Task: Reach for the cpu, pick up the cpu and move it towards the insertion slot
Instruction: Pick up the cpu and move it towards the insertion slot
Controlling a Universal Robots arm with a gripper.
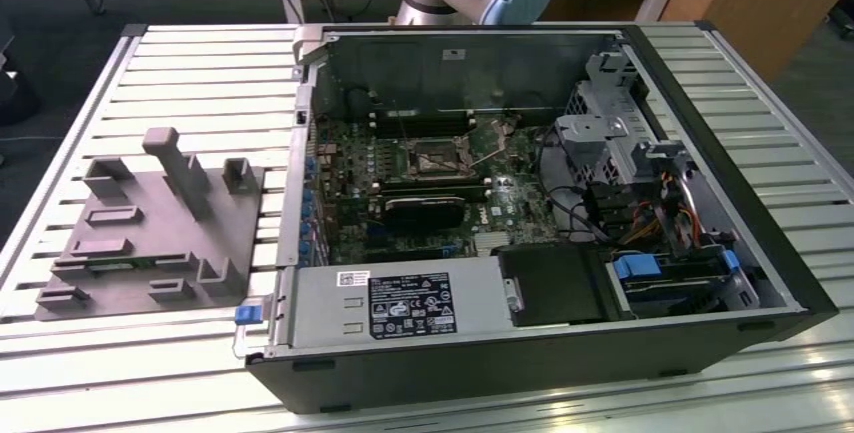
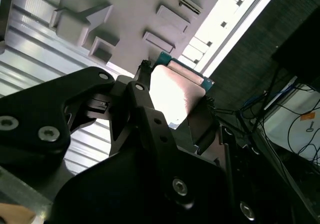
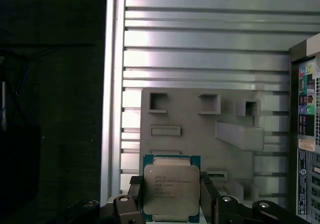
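Pincer [image 3: 171, 199] holds the cpu [image 3: 170, 186] clamped by opposite edges, grey fixture [image 3: 190, 119] beyond.

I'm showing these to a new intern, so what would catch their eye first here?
Probably the open computer case on the slatted table in the exterior view, with the insertion slot near the middle of its board. In both wrist views, the cpu sits clamped in the gripper, with the grey moulded fixture behind it.
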